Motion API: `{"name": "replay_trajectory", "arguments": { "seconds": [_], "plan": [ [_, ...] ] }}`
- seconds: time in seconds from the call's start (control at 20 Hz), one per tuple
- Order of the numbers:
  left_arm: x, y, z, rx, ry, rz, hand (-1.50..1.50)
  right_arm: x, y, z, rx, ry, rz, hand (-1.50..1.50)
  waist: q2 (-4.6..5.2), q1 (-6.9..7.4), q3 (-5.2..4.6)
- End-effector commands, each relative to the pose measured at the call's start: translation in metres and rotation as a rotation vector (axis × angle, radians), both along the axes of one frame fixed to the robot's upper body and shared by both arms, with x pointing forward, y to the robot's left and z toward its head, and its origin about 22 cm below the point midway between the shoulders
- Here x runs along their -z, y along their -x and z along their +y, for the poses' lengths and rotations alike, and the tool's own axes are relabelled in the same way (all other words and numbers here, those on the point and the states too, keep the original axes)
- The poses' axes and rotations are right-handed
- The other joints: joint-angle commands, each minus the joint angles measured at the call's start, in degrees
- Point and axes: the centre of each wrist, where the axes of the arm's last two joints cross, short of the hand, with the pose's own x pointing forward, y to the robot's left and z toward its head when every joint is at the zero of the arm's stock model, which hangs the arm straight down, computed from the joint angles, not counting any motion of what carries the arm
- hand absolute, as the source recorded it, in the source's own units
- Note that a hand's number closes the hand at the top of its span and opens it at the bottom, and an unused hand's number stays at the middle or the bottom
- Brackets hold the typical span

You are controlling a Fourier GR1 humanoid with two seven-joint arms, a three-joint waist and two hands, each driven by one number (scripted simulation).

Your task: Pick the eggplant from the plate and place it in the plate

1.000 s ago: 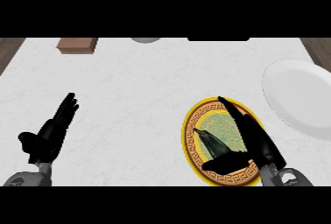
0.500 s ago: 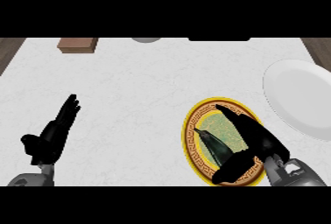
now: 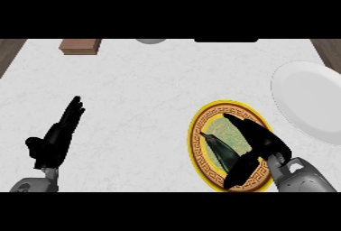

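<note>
A: Head view: where's the eggplant (image 3: 220,151)?

B: On the gold-rimmed plate (image 3: 200,128), long axis running up-left to down-right, just left of the right hand (image 3: 261,140), whose fingers spread wide above it, thumb below.

A: The left hand (image 3: 58,135)?

B: Resting open, well apart.

A counter (image 3: 153,90) fills the view. Toward its near right lies a plate (image 3: 197,135) with an eggplant (image 3: 220,151) on it, set left of the plate's middle. The right hand (image 3: 256,140) lies over that plate, just right of the eggplant. A second plate (image 3: 303,101) sits further right and further back, at the counter's right edge. The left hand (image 3: 57,137) rests at the near left, well apart from both plates. At the far edge are a block (image 3: 80,46) on the left and a bowl (image 3: 152,40) near the middle.
</note>
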Motion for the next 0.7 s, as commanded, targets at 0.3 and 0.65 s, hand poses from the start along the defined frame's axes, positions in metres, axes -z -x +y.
{"name": "replay_trajectory", "arguments": {
  "seconds": [0.3,0.65],
  "plan": [
    [0.009,0.002,0.009,-0.013,-0.019,-0.018,0.0,0.035,-0.01,0.017,-0.014,0.095,0.127,-1.5,0.03,0.07,0.01],
    [0.007,-0.006,0.015,-0.004,-0.003,0.004,0.0,0.057,-0.011,0.009,-0.027,0.158,0.125,-1.5,0.01,-0.24,0.02]
  ]
}}
